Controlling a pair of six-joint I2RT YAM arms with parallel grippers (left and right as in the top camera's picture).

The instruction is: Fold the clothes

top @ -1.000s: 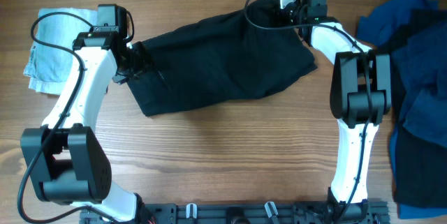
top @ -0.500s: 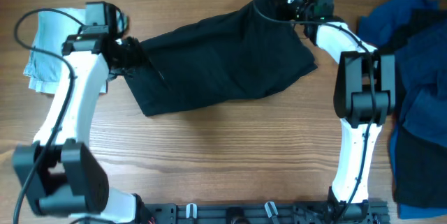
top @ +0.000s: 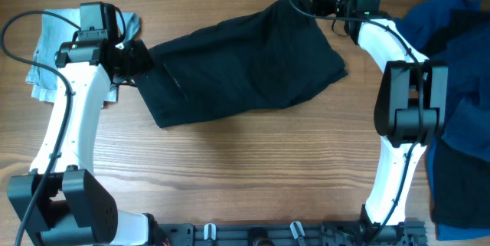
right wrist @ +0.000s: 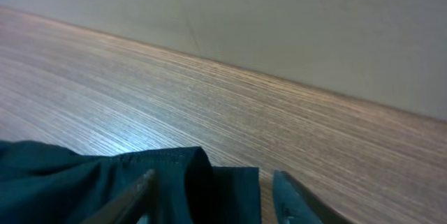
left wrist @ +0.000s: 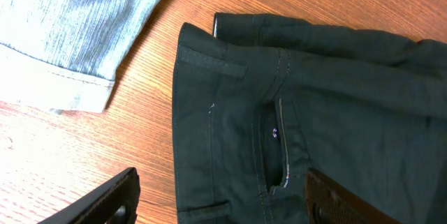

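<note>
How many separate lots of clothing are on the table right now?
3. The black shorts lie spread at centre; a pale denim piece sits far left; a blue and navy heap is at the right edge, possibly hiding more garments.

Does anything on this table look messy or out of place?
Nothing looks spilled or broken. The black shorts lie slanted across the table, rumpled and not yet folded, and the blue garments sit in a loose heap at the right edge.
</note>
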